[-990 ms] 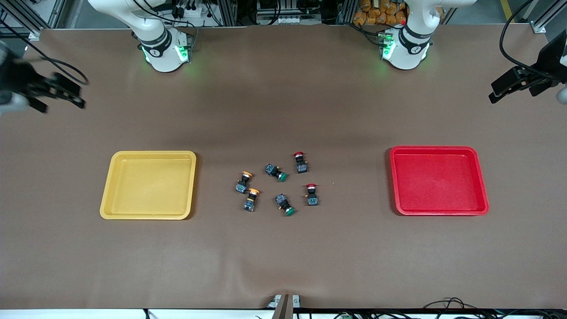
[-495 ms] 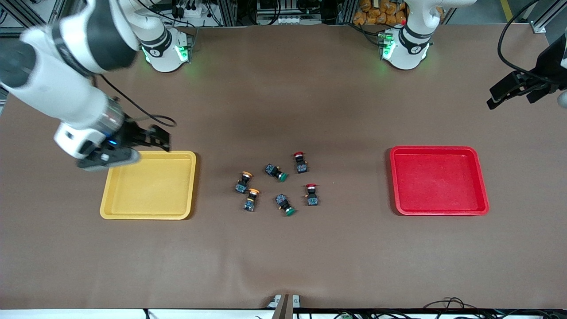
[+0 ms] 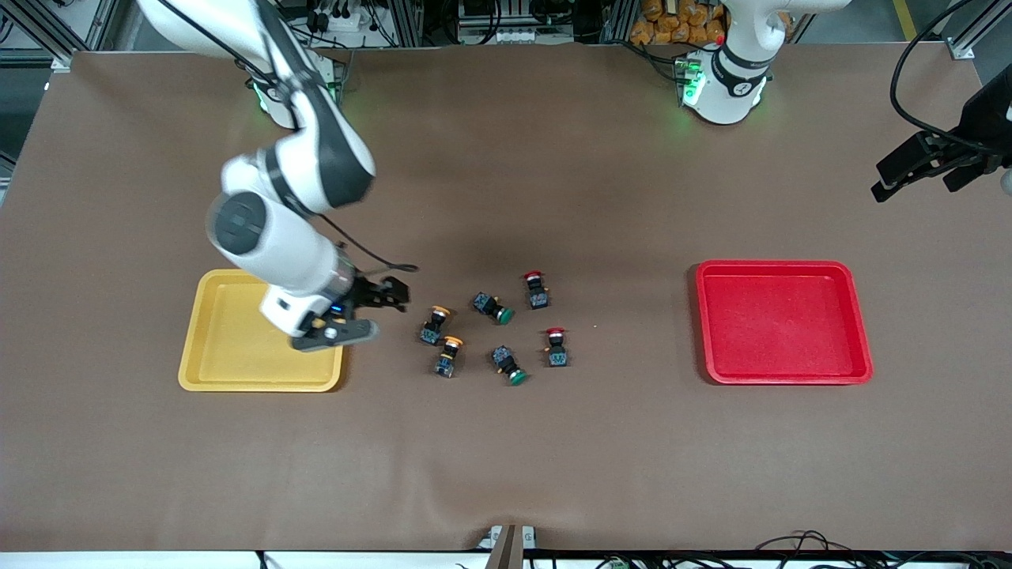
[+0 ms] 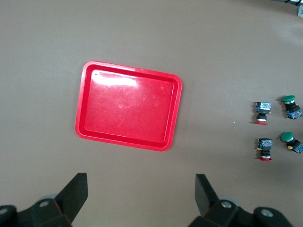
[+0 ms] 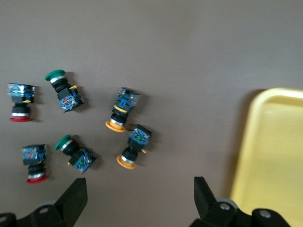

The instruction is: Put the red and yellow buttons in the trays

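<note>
The right gripper (image 3: 389,298) hangs with fingers spread wide and empty over the table between the yellow tray (image 3: 229,371) and the cluster of buttons; its wrist hides part of that tray's rim. Two yellow buttons (image 3: 436,324) lie nearest the yellow tray, two red buttons (image 3: 536,288) toward the red tray (image 3: 783,322), two green buttons (image 3: 492,307) between them. The left gripper (image 3: 909,162) waits wide open, partly cut off at the frame edge

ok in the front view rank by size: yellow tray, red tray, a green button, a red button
1. Red tray and yellow tray: look alike, though the arm hides part of the yellow.
2. Green button and red button: tiny, alike.
</note>
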Action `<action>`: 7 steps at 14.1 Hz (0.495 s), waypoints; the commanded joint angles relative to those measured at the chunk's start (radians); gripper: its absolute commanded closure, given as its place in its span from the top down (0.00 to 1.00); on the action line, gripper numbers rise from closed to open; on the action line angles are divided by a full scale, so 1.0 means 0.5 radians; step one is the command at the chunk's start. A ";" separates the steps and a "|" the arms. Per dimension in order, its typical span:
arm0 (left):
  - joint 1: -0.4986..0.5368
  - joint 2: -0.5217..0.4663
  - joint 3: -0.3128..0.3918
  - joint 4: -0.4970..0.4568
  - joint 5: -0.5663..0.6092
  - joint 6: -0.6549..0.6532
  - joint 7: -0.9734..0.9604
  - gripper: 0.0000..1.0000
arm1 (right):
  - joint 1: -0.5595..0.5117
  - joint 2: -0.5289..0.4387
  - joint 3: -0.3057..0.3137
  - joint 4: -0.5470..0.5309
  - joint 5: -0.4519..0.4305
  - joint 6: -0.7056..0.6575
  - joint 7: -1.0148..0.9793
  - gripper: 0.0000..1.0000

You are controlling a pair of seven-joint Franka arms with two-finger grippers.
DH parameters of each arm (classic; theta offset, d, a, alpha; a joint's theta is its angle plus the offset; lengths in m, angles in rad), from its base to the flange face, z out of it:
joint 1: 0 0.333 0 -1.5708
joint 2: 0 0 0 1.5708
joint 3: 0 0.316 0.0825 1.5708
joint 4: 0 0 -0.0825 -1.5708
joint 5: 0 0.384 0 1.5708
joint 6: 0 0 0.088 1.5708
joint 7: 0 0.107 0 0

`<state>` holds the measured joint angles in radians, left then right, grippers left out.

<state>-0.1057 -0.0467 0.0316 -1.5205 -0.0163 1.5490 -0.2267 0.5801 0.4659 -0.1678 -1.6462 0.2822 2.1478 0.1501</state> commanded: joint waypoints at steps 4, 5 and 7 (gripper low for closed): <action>-0.013 0.023 -0.051 -0.005 -0.010 -0.085 0.002 1.00 | 0.110 0.332 -0.020 0.038 0.227 0.211 0.050 1.00; -0.022 0.059 -0.057 0.001 -0.010 -0.085 0.024 1.00 | 0.125 0.354 -0.017 0.010 0.239 0.266 0.050 1.00; -0.046 0.130 -0.063 -0.002 -0.029 -0.079 0.024 1.00 | 0.208 0.424 -0.017 -0.021 0.310 0.382 0.053 1.00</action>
<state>-0.1166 -0.0190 0.0023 -1.5306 -0.0169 1.5173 -0.2260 0.6401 0.6516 -0.1658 -1.6482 0.3808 2.2924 0.1704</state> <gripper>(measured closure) 0.000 0.000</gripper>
